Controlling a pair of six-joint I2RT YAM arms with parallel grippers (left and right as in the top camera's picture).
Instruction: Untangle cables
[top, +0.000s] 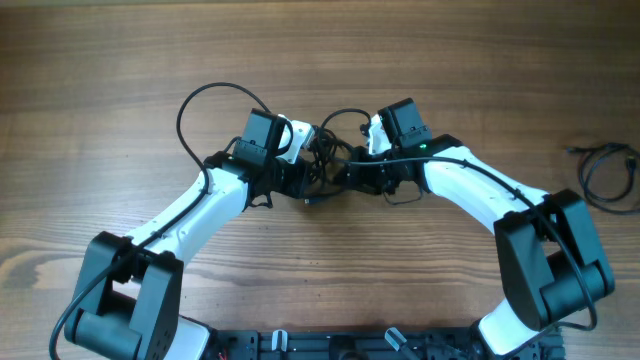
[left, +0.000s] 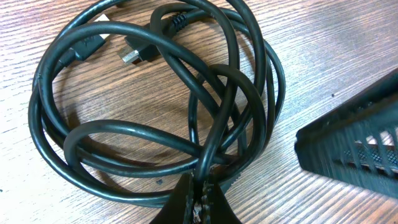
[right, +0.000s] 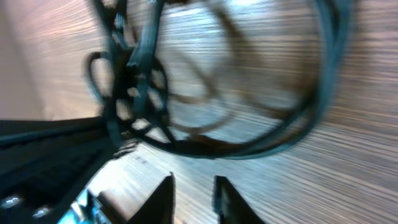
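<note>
The left gripper (left: 200, 198) had its jaws pressed together on the cables (left: 143, 130), pinching one or two black strands at the near edge of the bundle where several loops crossed. From that pinch the cords fanned out over the wooden table (left: 124, 93) in overlapping rings, one large outer coil with smaller loops threaded through it. At the far side of the coil lay a USB plug (left: 132, 55) with a bare silvery metal end, and just beside it a second black plug (left: 84, 48), also with a silvery metal end; any marking on either was too small to read.

The right gripper (right: 193, 198) stood with its jaws narrowly parted, bare table showing in the gap and nothing held between the fingertips. Its view was blurred: dark loops of cord lay just beyond the fingers. In the left wrist view its black ribbed body sat close to the coil's right edge.

From overhead, both grippers met near the middle of the table with the tangle between them. A small green light (top: 423, 148) glowed on the right arm. Well apart, near the table's right edge, lay a lone cord (top: 605, 170), loosely looped.
</note>
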